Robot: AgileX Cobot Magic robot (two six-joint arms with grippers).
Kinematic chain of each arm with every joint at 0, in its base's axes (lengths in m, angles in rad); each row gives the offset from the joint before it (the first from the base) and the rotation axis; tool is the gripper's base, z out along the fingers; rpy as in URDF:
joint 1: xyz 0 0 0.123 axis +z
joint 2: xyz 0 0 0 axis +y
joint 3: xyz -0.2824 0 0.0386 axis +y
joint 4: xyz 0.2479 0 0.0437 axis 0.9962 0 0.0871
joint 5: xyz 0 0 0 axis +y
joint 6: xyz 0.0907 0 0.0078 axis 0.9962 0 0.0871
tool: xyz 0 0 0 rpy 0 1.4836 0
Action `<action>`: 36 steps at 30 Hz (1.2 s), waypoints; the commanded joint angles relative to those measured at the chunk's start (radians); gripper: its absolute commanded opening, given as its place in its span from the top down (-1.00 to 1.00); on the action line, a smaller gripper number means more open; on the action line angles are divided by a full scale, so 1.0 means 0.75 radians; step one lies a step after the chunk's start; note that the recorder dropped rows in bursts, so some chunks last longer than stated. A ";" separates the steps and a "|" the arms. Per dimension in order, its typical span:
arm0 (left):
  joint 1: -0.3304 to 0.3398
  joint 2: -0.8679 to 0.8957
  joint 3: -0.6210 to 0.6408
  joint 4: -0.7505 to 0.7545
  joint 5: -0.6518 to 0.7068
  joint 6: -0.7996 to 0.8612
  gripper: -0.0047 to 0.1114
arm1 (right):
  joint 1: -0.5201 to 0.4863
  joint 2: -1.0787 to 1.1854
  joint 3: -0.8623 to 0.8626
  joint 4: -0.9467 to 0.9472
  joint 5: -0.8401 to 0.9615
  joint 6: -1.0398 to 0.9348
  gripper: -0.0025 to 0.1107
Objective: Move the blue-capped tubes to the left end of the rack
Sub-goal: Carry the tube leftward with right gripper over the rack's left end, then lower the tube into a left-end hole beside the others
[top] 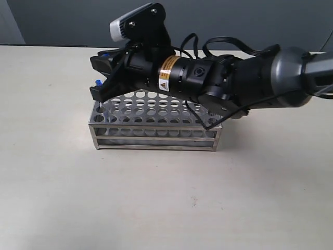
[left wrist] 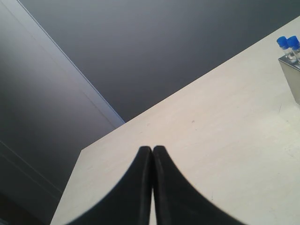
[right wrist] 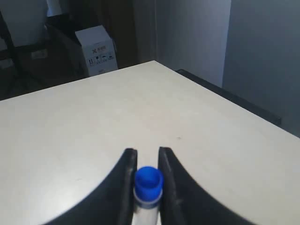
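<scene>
Step in hand, as judged: seating one tube at the left end of the rack. The right gripper (right wrist: pixel 147 151) reaches across from the right side and hangs over the left end of the rack (top: pixel 156 136). Its fingers (right wrist: pixel 127 168) stand partly apart and pinch a blue-capped tube (right wrist: pixel 149 183) at the cap, one finger on each side. Whether the foot of the tube already sits in a hole cannot be told, since the arm hides that part of the top plate in the exterior view. Two other blue caps (left wrist: pixel 281 41) show at a corner of the rack in the left wrist view, so part of the job looks done. The next move calls for a straight descent with the tube kept plumb over its hole, and a release only once the rack carries it; a tilt would likely catch the rim. The left gripper (left wrist: pixel 152 151) is pressed together, holds nothing, and sits well apart from the rack over the bare table (left wrist: pixel 225 131)
</scene>
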 commanded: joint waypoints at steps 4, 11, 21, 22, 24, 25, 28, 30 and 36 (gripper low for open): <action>0.000 0.005 -0.007 -0.001 -0.005 -0.006 0.90 | 0.015 0.112 -0.125 -0.068 0.041 0.059 0.96; 0.000 0.005 -0.007 -0.001 -0.005 -0.006 0.90 | 0.022 0.191 -0.152 -0.089 0.071 0.063 0.96; 0.000 0.005 -0.007 -0.001 -0.005 -0.006 0.90 | 0.022 0.274 -0.152 -0.092 0.070 0.063 0.96; 0.000 0.005 -0.007 -0.001 -0.005 -0.006 0.90 | 0.022 0.274 -0.152 -0.092 0.063 0.063 0.96; 0.000 0.005 -0.007 -0.001 -0.005 -0.006 0.90 | 0.022 0.261 -0.156 -0.092 0.065 0.063 0.96; 0.000 0.005 -0.007 -0.001 -0.005 -0.006 0.90 | 0.022 0.254 -0.164 -0.092 0.082 0.063 0.96; 0.000 0.005 -0.007 -0.001 -0.005 -0.006 0.90 | 0.022 0.229 -0.183 -0.092 0.152 0.063 0.96; 0.000 0.005 -0.007 -0.001 -0.005 -0.006 0.90 | 0.022 0.208 -0.189 -0.123 0.176 0.075 0.96; 0.000 0.005 -0.007 -0.001 -0.008 -0.006 0.90 | 0.022 0.158 -0.189 -0.209 0.231 0.145 0.96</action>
